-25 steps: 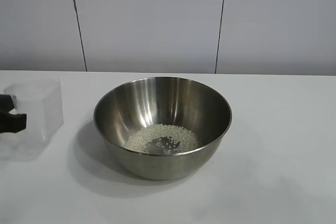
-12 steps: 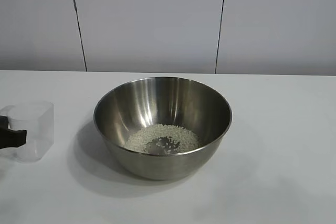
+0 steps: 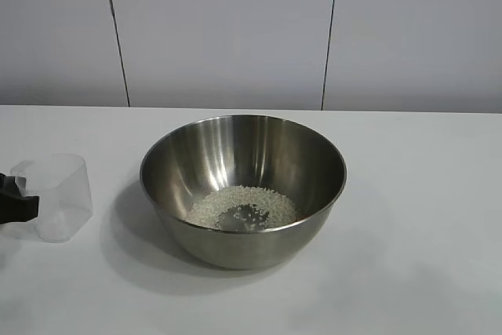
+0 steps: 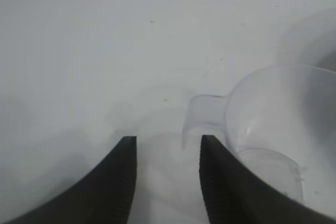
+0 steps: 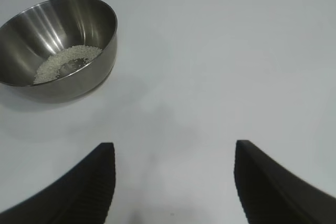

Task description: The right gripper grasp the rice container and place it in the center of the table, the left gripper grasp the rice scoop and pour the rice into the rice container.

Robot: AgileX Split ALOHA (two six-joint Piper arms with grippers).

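The rice container [image 3: 243,166], a large shiny steel bowl, stands at the middle of the table with a low heap of white rice [image 3: 241,208] in its bottom. The rice scoop [image 3: 55,198], a small clear plastic cup, sits on the table to the bowl's left and looks empty. My left gripper [image 3: 9,198] shows at the exterior view's left edge, just beside the scoop. In the left wrist view the left gripper [image 4: 168,139] is open, and the scoop's handle tab [image 4: 202,114] lies just ahead of one fingertip, outside the gap. My right gripper [image 5: 173,148] is open over bare table, well away from the bowl [image 5: 58,45].
The white table [image 3: 423,217] stretches bare to the bowl's right and front. A pale panelled wall [image 3: 235,29] runs behind the table's far edge.
The scoop came down from a raised position onto the table, left of the bowl. My left gripper's fingers have parted and let go of its handle. The bowl and right gripper stayed put.
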